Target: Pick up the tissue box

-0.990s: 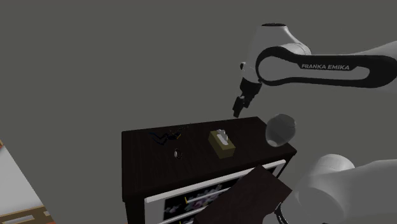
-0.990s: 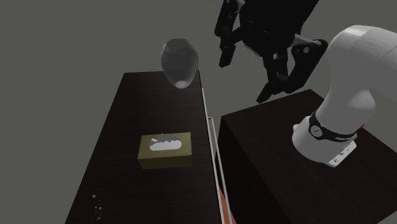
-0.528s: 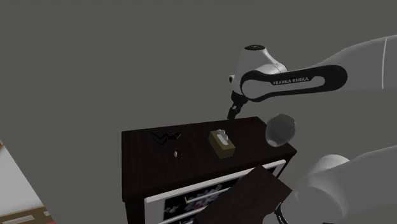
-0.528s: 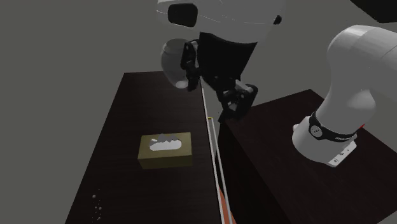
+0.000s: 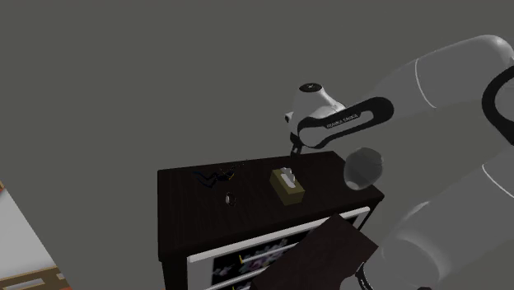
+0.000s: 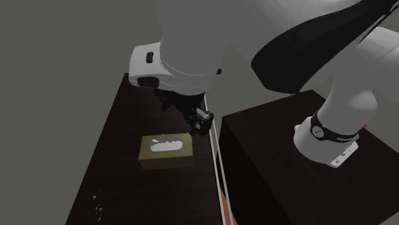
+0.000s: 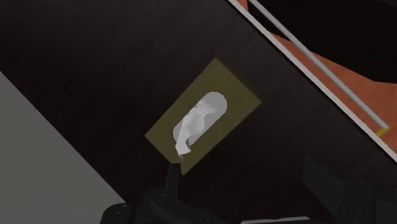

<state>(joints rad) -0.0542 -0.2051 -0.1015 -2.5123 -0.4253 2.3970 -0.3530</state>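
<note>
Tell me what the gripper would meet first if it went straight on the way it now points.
Probably the olive tissue box, or the dark tabletop right beside it; the open gripper hangs above them, and depth is unclear.

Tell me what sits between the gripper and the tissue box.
Nothing: the wrist view shows bare dark tabletop between the open gripper and the tissue box.

Olive tissue box (image 6: 166, 152), white tissue protruding, flat on dark cabinet top (image 6: 121, 121).

Olive tissue box (image 6: 166, 153) with white tissue (image 7: 201, 119) on dark brown cabinet (image 6: 121, 121).
</note>
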